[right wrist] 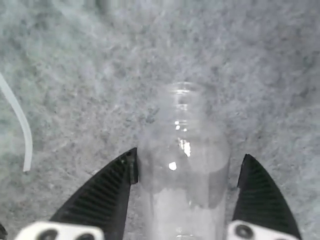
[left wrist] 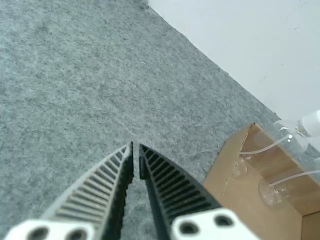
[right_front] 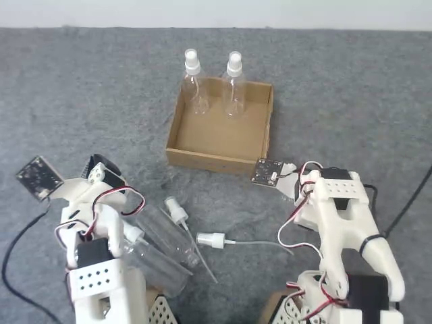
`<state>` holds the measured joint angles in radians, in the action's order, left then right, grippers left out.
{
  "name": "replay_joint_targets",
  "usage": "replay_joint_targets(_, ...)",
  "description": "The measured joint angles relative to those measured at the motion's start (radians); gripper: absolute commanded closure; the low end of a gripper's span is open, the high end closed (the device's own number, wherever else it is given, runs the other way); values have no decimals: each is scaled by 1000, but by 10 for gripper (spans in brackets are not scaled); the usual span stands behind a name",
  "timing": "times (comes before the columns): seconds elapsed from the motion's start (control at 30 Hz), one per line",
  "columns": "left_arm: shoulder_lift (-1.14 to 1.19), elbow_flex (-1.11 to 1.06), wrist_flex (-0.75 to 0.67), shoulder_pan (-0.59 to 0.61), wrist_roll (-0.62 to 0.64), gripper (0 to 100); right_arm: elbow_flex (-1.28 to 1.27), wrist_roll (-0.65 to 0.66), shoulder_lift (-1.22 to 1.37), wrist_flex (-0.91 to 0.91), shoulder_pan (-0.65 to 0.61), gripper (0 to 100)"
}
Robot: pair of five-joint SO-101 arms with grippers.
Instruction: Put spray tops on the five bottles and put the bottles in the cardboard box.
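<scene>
The grey carpeted table [right_front: 351,88] takes up most of the scene; on it, towards the far side, sits the cardboard box [right_front: 202,158], open on top. The left arm [right_front: 94,236] and right arm [right_front: 344,223] stand at the near edge, well apart. Two capped bottles [right_front: 194,84] [right_front: 233,84] stand upright side by side against the box's back wall, each with a white spray top on.

Just beside the left arm two more clear bottles lie on their sides, touching; the farther lying bottle [right_front: 165,229] wears no spray top, while the nearer lying bottle [right_front: 158,266] has its neck tucked under the arm, so I cannot tell about its top. Another uncapped bottle [right wrist: 183,195] lies on the carpet between the wide-spread fingers of the right gripper [right wrist: 190,156]; one finger touches its side, the other sits just off it. The left gripper [left wrist: 136,150] hangs over bare carpet near the box, fingers almost together, holding nothing. A loose spray top [right_front: 211,239] lies between the arms, its thin tube trailing towards the right arm.
</scene>
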<state>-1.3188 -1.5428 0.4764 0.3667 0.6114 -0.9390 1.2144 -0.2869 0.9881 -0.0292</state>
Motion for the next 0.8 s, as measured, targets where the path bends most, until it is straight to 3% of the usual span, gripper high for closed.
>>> replay_joint_targets(0.47, 0, 0, 0, 0, 0, 988, 0, -38, -6, 0, -44, 753)
replay_joint_targets(0.8, 0, 0, 0, 0, 0, 988, 0, -44, -6, 0, -11, 902)
